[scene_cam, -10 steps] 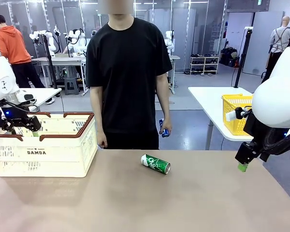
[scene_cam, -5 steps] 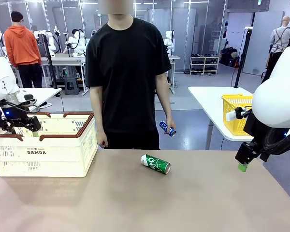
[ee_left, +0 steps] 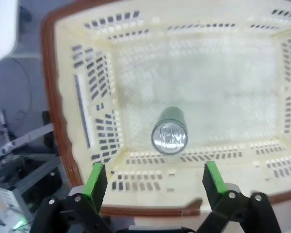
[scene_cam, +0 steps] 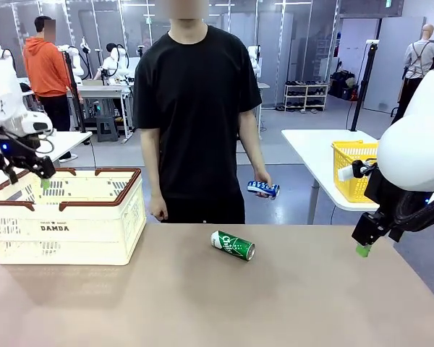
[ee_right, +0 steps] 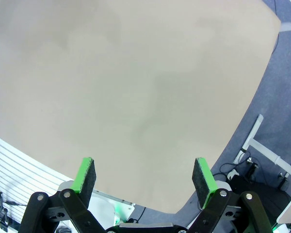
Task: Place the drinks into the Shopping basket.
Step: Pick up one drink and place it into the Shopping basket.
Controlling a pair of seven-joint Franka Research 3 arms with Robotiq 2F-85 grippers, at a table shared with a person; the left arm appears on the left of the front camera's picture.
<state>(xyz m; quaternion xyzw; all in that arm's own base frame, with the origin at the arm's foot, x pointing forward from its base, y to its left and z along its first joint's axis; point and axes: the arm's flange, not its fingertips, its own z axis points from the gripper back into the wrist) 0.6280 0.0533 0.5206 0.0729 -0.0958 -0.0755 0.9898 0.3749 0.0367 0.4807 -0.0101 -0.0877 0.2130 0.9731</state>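
Green metal drink can (scene_cam: 233, 245) lies on its side mid tabletop (scene_cam: 202, 303), long axis slanting far-left to near-right, leftward of right end effector (scene_cam: 362, 249), open, likely nearer. Left end effector (scene_cam: 43, 181), open, empty, hovers over cream slotted plastic shopping basket (scene_cam: 65, 228) holding one upright silver-topped can (ee_left: 169, 135).

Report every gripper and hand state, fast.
Left gripper: open, empty, over the basket, a can inside.
Right gripper: open, empty.
Person's hand: holding a blue can.
Person's other hand: empty.
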